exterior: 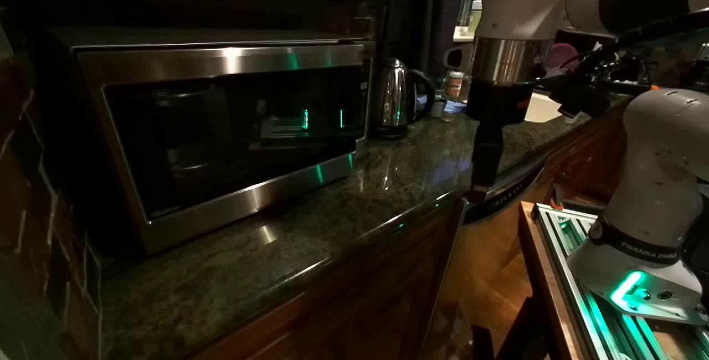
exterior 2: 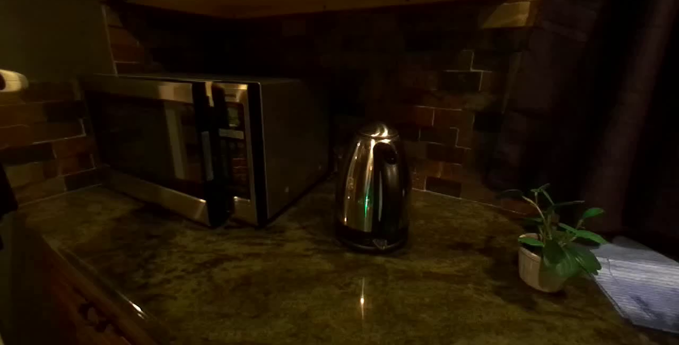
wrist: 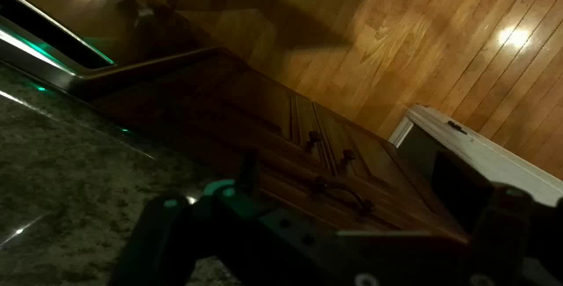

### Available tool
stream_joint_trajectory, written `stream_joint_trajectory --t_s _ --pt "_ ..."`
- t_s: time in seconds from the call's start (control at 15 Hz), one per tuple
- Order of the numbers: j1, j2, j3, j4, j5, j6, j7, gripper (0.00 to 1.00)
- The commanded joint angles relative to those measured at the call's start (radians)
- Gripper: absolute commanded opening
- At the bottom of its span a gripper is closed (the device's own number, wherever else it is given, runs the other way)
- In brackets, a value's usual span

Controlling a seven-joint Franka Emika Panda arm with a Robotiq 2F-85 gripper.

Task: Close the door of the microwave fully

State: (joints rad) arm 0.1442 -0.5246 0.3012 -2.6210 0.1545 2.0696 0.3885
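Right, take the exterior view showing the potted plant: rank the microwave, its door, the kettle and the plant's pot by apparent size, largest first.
1. microwave, as a whole
2. door
3. kettle
4. pot, though it seems nearer the camera than the kettle

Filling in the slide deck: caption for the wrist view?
Open end effector seen against the mottled countertop, dark wooden cabinets and plank floor.

Glossy glass across the door [exterior: 232, 141], brushed steel framing it; the kettle [exterior 2: 363, 191] gleams, mirror-smooth metal; the countertop [exterior: 266, 260] shines like polished stone; wooden floorboards [wrist: 404, 35] glint, smooth and varnished-looking!
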Motion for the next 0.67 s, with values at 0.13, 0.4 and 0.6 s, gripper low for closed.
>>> stream_joint_trajectory --t_s 0.13,0.4,0.6 --pt "0.011 0.002 -0.011 0.001 -0.007 -0.001 0.005 1.00" --pt "0.011 0.002 -0.011 0.001 -0.007 -0.001 0.005 1.00" --pt "-0.038 0.010 0.048 0.002 -0.093 0.063 0.133 1.00"
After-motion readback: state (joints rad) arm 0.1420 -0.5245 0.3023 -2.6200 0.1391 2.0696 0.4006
